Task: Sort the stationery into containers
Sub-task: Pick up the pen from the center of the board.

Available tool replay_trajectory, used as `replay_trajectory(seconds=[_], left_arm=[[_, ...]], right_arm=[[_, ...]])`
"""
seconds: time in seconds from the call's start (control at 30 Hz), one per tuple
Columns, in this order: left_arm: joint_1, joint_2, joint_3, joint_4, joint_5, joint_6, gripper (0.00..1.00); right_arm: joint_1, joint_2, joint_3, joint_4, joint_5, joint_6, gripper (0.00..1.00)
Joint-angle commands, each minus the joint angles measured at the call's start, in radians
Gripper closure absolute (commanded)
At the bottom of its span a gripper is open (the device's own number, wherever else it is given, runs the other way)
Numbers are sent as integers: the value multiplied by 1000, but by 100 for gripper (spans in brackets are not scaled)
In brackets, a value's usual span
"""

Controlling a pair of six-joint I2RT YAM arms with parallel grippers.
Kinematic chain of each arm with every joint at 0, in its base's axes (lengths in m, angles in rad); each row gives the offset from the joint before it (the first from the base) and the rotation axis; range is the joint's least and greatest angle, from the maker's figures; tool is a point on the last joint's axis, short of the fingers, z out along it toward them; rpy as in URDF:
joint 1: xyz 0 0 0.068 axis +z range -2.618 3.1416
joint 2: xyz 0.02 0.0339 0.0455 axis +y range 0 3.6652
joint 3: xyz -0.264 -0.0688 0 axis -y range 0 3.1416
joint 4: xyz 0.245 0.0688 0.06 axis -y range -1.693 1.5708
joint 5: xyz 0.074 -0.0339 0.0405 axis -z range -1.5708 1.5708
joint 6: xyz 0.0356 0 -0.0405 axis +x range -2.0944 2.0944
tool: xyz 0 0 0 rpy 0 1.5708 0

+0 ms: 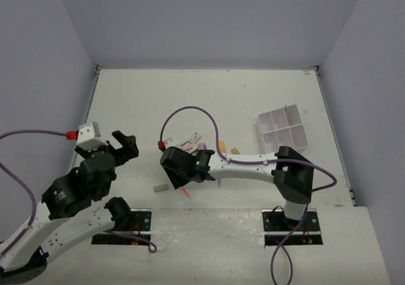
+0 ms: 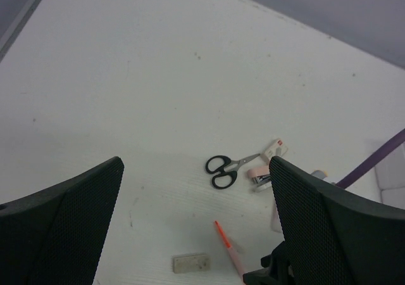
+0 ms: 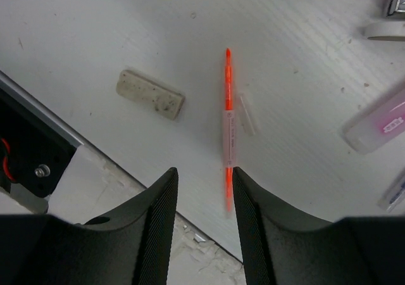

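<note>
R fingers [image 3: 158, 221] narrow, not closed, above near end of thin orange pen [image 3: 228, 107] lying on counter [image 3: 95, 25]. Pen off-centre: closing may roll it. L fingers [image 2: 69, 228] wide, empty. White divided plastic tray [image 1: 278, 121] well apart.

An orange pen [image 3: 228, 117] lies near a grey eraser [image 3: 150, 94] and black scissors [image 2: 223, 168], white divided tray [image 1: 292, 135] well apart.

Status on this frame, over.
Left gripper open, moving. Right gripper open above orange pen, not gripped. Grey eraser beside pen, apart. Nothing blocking.
</note>
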Motion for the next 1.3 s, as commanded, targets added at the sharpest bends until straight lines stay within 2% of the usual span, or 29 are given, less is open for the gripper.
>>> replay_trajectory(seconds=[0.0, 0.4, 0.8, 1.13, 1.27], left_arm=[[5, -89, 3, 30, -50, -16, 0], [5, 8, 8, 39, -19, 14, 0], [3, 5, -4, 71, 2, 45, 0], [5, 3, -4, 71, 6, 52, 0], [3, -10, -6, 71, 5, 52, 0]], right_arm=[[21, 47, 58, -72, 30, 7, 59], [25, 147, 120, -111, 14, -15, 64], [22, 246, 179, -146, 47, -28, 67], [22, 297, 225, -208, 53, -27, 78], [22, 298, 231, -215, 35, -25, 87]])
